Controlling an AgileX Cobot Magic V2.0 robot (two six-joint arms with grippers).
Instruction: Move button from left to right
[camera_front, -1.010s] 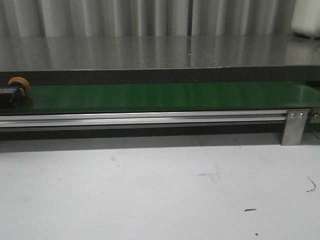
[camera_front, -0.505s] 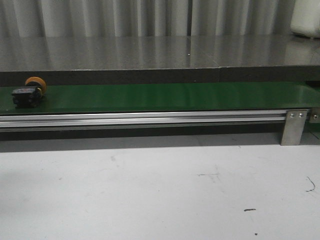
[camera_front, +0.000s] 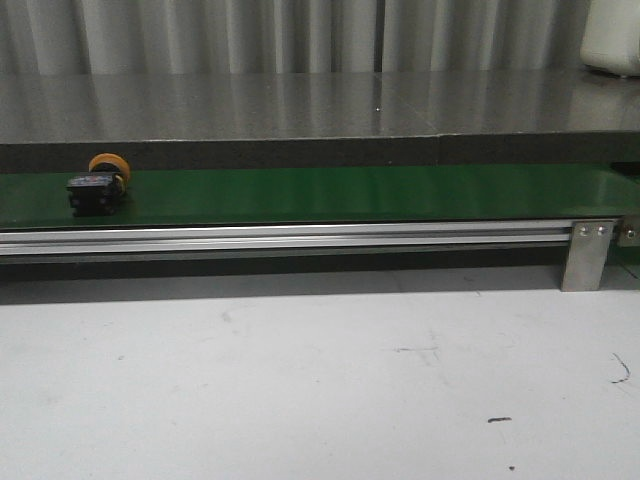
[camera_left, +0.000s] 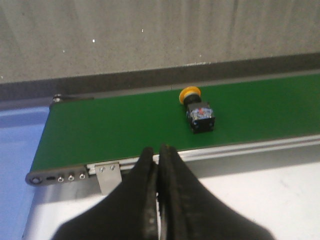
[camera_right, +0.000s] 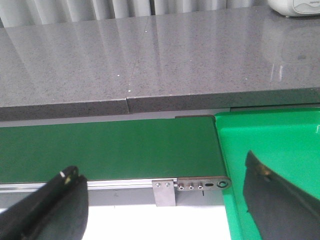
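The button (camera_front: 97, 186), a black block with a yellow-orange disc head, lies on its side on the green conveyor belt (camera_front: 350, 192) near its left end. In the left wrist view the button (camera_left: 198, 111) lies on the belt, ahead and to the right of my left gripper (camera_left: 158, 150). That gripper is shut and empty, hovering over the belt's near rail. My right gripper (camera_right: 162, 172) is wide open and empty over the belt's right end, with no button in its view. Neither gripper shows in the front view.
A grey stone counter (camera_front: 320, 105) runs behind the belt. An aluminium rail (camera_front: 290, 238) with a bracket (camera_front: 587, 254) runs along its front. A bright green bin (camera_right: 272, 150) sits at the belt's right end. A white container (camera_front: 612, 38) stands at the back right.
The button has travelled rightward along the belt, from the left frame edge to further in. No gripper shows in the front view at any time.
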